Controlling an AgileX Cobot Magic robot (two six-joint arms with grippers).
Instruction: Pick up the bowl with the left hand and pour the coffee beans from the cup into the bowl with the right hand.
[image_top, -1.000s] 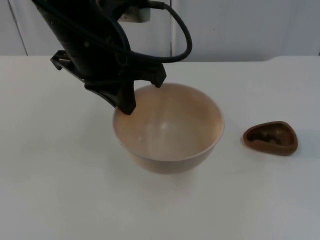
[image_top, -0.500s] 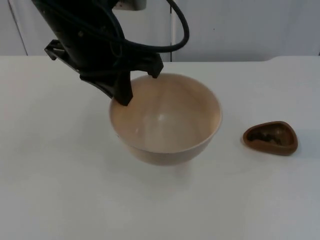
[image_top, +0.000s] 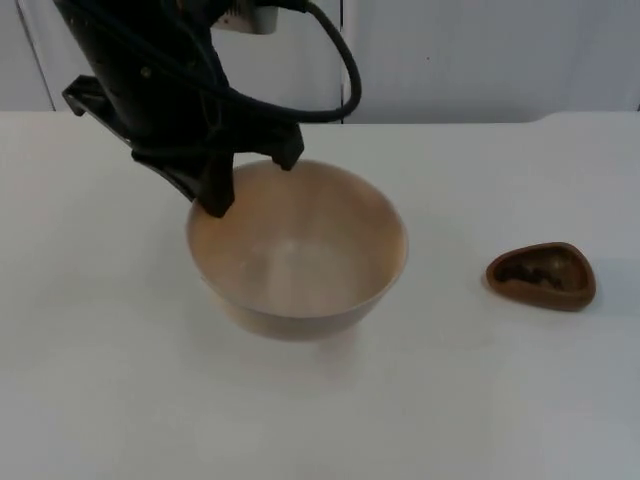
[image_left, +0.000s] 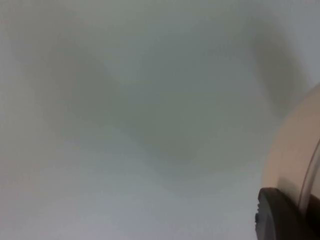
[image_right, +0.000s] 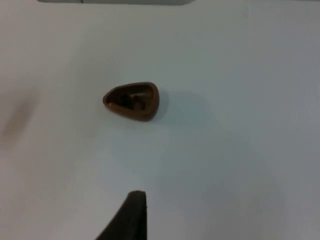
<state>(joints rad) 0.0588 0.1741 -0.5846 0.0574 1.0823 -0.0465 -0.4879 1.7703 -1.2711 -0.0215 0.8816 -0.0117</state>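
Bowl (image_top: 297, 250) is around the middle of the counter (image_top: 120, 400), beige, upright; a soft shadow under it, can't tell for sure if it's off the surface. My left hand (image_top: 248, 180) is clamped on its far-left rim, one finger (image_top: 215, 190) inside, the other over the outside. Cup (image_top: 541, 276), brown with dark coffee beans (image_top: 535, 272) in it, sits toward the right edge, well apart from the bowl. My right hand (image_right: 131, 215) hangs above the counter near the cup (image_right: 131, 101); it's open and empty.
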